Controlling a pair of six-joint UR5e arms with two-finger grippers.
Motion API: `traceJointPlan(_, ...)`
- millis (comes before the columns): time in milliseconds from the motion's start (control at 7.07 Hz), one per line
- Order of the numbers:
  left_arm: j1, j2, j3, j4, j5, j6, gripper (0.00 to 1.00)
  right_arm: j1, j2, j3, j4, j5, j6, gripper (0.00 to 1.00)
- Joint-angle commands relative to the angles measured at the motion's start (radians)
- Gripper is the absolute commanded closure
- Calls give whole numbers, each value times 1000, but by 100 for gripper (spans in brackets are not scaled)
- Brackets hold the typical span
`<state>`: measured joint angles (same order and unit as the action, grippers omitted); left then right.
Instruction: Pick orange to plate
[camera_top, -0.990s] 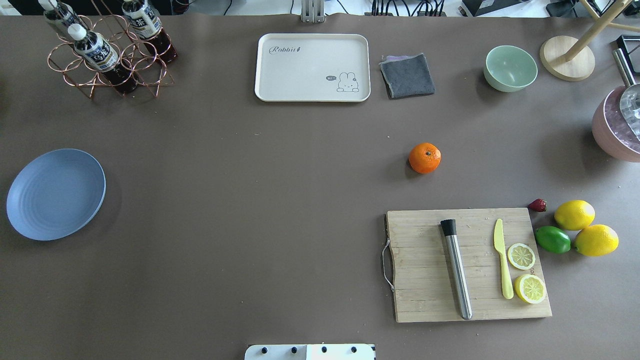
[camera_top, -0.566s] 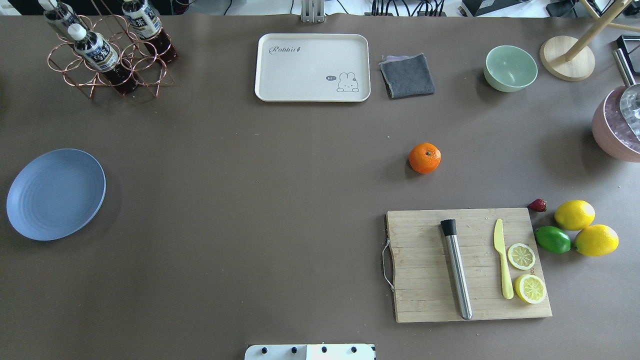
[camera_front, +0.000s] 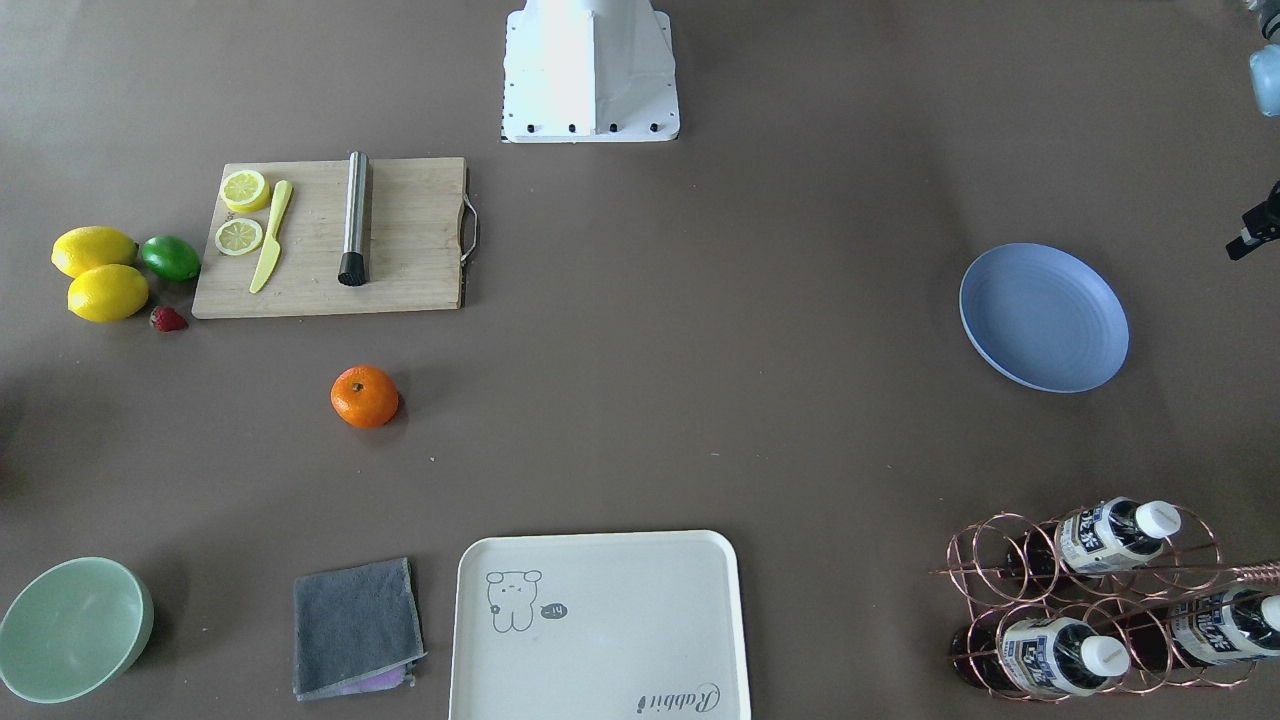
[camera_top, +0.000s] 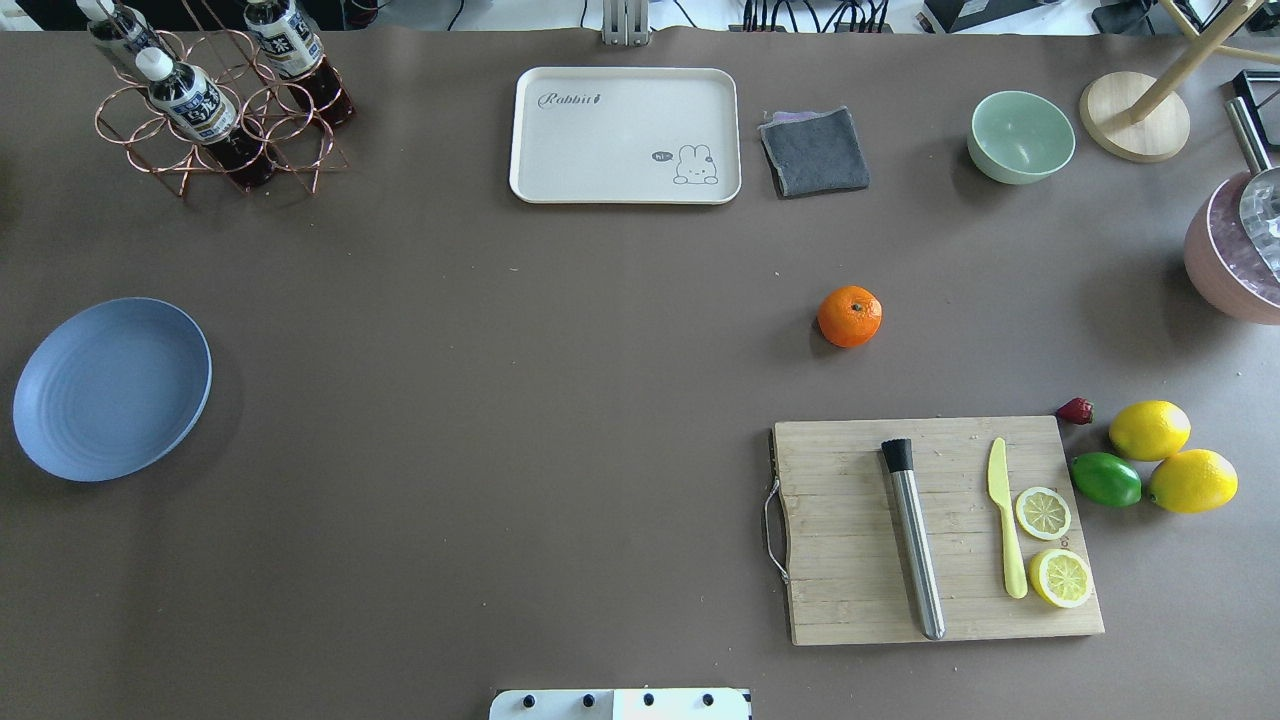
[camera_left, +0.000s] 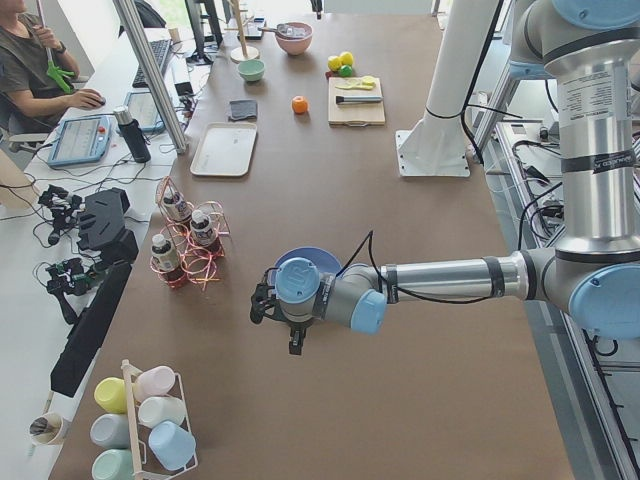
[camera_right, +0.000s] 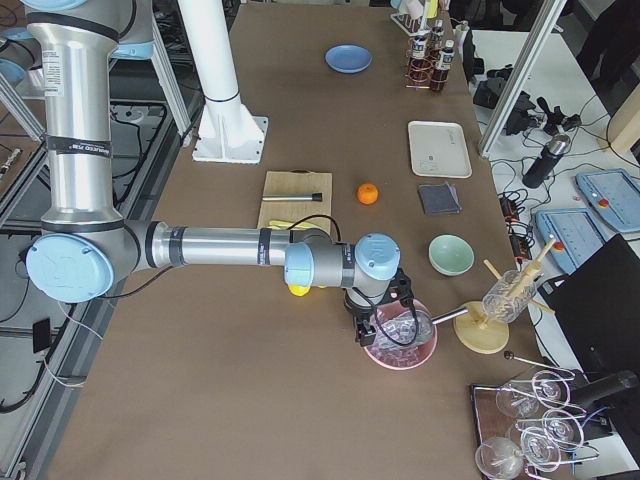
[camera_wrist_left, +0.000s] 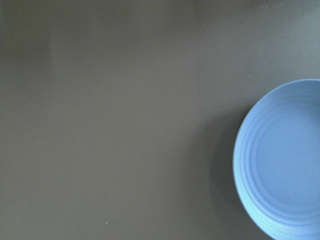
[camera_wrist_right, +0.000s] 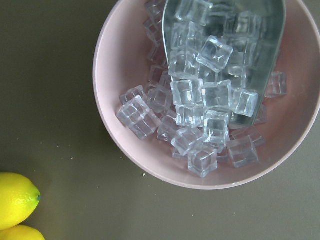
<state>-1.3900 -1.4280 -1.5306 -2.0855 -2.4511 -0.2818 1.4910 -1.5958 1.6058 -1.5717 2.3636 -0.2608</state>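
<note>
1. The orange sits on bare table just beyond the cutting board, well apart from the plate at the robot's left.
2. The left gripper hangs beside the plate and the right gripper over the ice bowl. Both pincers stand wide open.
3. Only the right looks parked; the left arm, moving down, probably fetches.

Bright-orange, dimpled orange; pale blue plate with faint concentric rings; cream tray with grey rabbit drawing; mint-green bowl; dull brown surface.
</note>
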Motion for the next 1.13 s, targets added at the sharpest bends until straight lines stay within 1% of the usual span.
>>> traceJointPlan(0, 147, -47, 105, -236, 77, -247, 3, -1, -1, 2, -1, 6, 0, 0)
traceJointPlan(141, 184, -63, 104, -242, 93, -291, 3, -3, -1, 2, -1, 6, 0, 0)
traceJointPlan(283, 201, -64, 106, -243, 95, -295, 4, -3, -3, 2, -1, 6, 0, 0)
traceJointPlan(566, 246, -68, 116, -249, 124, -300, 10, -6, -10, 2, -1, 8, -2, 0)
traceJointPlan(707, 256, -81, 127, -249, 123, -300, 16, -8, -12, 2, -1, 8, -3, 0)
traceJointPlan(990, 278, -83, 139, -269, 123, -301, 23, -9, -12, 0, -1, 6, -2, 0)
